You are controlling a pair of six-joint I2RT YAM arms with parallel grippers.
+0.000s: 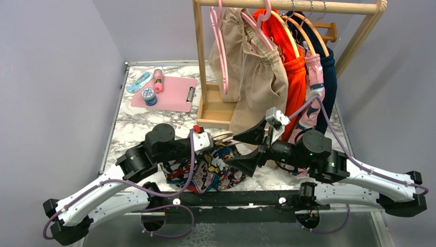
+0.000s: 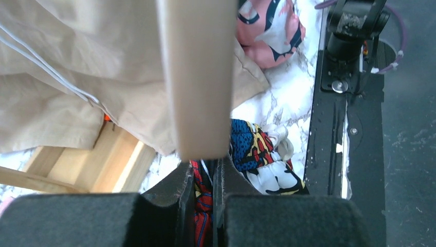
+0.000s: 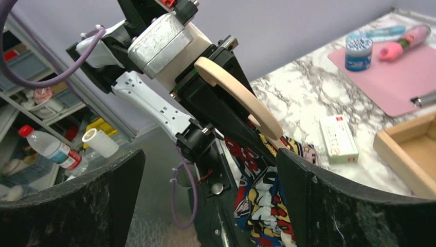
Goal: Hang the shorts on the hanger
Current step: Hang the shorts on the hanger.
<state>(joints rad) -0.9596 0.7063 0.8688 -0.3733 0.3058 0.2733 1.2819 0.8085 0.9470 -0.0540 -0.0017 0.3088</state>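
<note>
Table (image 1: 133, 126): marble top, w/ a wooden clothes rack (image 1: 288, 6) at the far side carrying beige shorts (image 1: 259, 82) and other garments, so the finished hanger prob. ends up there.

Printed shorts (image 1: 205, 172): bunched at the near edge between the two arms. The upper part is lifted toward the left arm's tool and the rest droops onto the table. From the right wrist cam they hang below the hanger, not spread along it.

Hanger (image 3: 239, 95): cream, held off the table and tilted, approx. over the shorts, presumably as a fixed bar to thread fabric over.

Left gripper (image 2: 203, 167): clenched on the hanger. Some red/blue fabric shows between its jaws too.

Right gripper (image 1: 252, 149): jaws spread wide, holding nothing, facing the hanger and shorts. Looks set up to take a fresh hold on the cloth.

Judgement: draping only part done.
</note>
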